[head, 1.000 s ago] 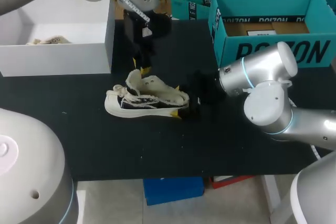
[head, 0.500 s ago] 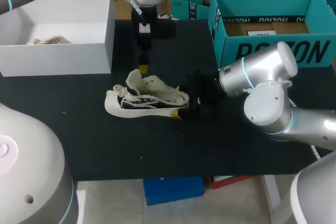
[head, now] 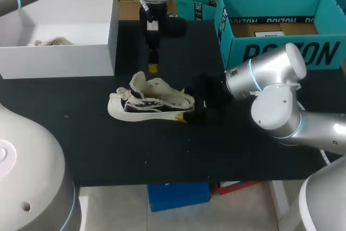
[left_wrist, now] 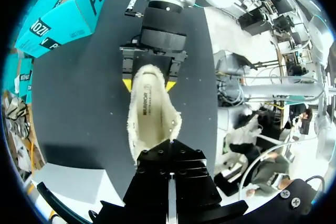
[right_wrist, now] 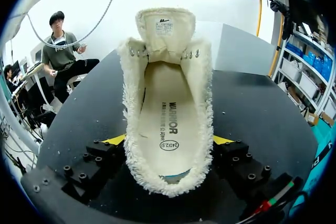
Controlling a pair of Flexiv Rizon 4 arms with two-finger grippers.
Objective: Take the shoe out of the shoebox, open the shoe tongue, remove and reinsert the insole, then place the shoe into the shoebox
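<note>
Frayed cream shoe point(head: 154, 104), tongue raised, on the desk point(head: 81, 139) — right jaws clenched on its heel, left jaws closed, empty, above — white box point(head: 59, 60) near.

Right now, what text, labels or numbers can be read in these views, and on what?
Teal box front wall: large dark lettering, partly behind my right arm; not transcribed.
Insole inside the shoe: a printed word and an oval mark; not transcribed.
Tongue label: too small to read.
</note>
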